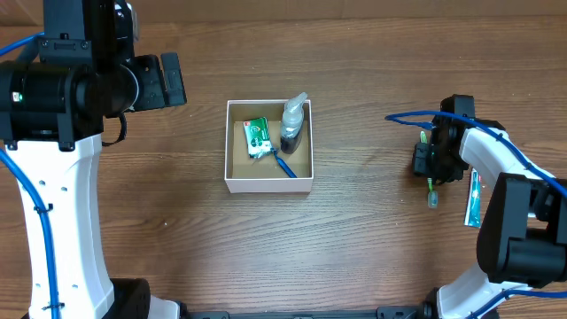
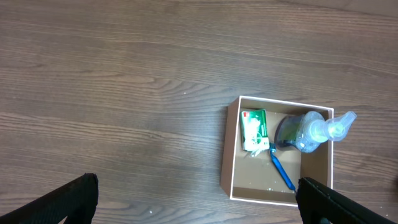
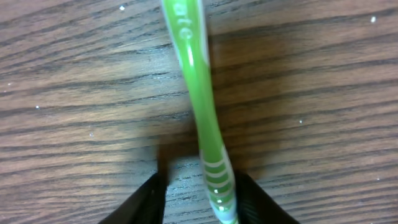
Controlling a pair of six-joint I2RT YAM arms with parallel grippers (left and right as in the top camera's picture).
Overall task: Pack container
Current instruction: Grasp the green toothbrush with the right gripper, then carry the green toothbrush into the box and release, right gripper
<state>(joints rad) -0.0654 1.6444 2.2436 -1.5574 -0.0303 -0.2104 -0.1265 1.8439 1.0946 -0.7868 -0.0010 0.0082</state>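
Observation:
The container (image 1: 268, 184) is a small white-walled box with a brown inside at the table's middle. It holds a green packet (image 1: 257, 137), a clear bottle (image 1: 293, 120) and a thin blue stick (image 1: 285, 165). The left wrist view shows the container (image 2: 261, 196), the packet (image 2: 254, 129), the bottle (image 2: 308, 130) and the stick (image 2: 281, 169). My left gripper (image 2: 199, 202) is open and empty, high above the bare wood left of the box. My right gripper (image 3: 199, 196) is down at the table, open, its fingers either side of a green toothbrush (image 3: 198, 74), which lies against the right finger.
A teal tube (image 1: 474, 199) lies on the table at the far right, beside the right arm. The green toothbrush (image 1: 431, 192) sticks out from under my right gripper (image 1: 431, 161) toward the front. My left gripper (image 1: 168, 80) hangs at the back left.

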